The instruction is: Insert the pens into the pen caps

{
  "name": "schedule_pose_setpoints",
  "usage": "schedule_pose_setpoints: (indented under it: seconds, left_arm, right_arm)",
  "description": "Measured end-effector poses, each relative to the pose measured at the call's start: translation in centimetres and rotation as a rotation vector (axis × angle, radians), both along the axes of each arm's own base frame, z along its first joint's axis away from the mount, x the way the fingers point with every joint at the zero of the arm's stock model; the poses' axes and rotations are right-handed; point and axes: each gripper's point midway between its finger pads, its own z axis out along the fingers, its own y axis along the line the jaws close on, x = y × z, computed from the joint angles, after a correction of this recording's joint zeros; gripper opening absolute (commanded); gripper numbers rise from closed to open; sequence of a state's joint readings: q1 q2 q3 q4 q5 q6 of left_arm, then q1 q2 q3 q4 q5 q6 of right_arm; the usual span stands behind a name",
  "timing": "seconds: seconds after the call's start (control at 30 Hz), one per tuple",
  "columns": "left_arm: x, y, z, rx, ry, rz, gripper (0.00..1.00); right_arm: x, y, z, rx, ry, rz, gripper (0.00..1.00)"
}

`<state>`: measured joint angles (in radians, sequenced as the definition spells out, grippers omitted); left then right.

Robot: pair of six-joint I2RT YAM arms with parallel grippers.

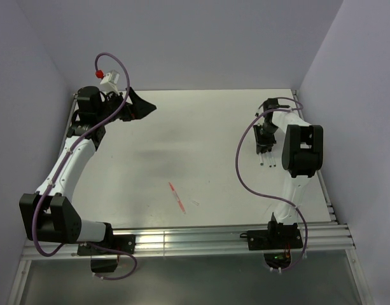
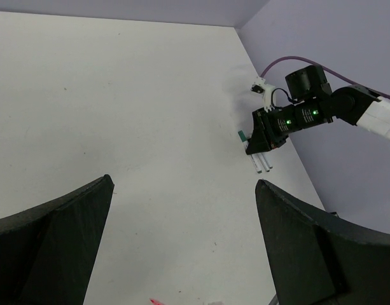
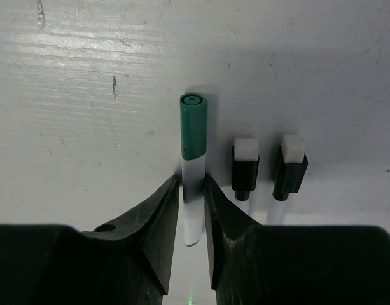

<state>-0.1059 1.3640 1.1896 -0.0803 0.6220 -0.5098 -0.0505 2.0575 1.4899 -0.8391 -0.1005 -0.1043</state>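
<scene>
My right gripper (image 3: 193, 184) is opening around the white barrel of a pen with a dark green cap (image 3: 194, 127) on its end, low at the table. Two more whitish pens with black caps (image 3: 245, 168) lie side by side just to its right. From above, the right gripper (image 1: 264, 147) is at the right of the table, with the pens' ends (image 1: 266, 164) showing below it. The red-pink pen (image 1: 177, 197) lies near the front middle, with a small pale cap (image 1: 195, 203) beside it. My left gripper (image 1: 142, 105) is open and empty at the far left, fingers (image 2: 309, 241) wide apart.
Purple walls close the table at the back and both sides. A metal rail (image 1: 201, 238) runs along the front edge by the arm bases. The right arm (image 2: 309, 114) with its purple cable shows in the left wrist view near the right wall.
</scene>
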Motion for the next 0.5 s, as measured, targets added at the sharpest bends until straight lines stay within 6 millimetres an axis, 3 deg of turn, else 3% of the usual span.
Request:
schedule_pose_setpoints:
  seconds: [0.23,0.37,0.5]
  left_arm:
    - [0.0,0.0,0.0,0.001,-0.001,-0.001,0.99]
    - [-0.1,0.0,-0.1,0.013,-0.009,-0.009,0.99]
    - [-0.7,-0.2,-0.4,0.039,-0.007,-0.052,1.0]
  right_arm:
    - [0.0,0.2,0.1,0.01,0.0,-0.001,0.34]
    - [-0.2,0.7,0.4,0.034,0.004,-0.004,0.59]
    - [-0.4,1.5,2.2,0.06,-0.018,0.003,0.65]
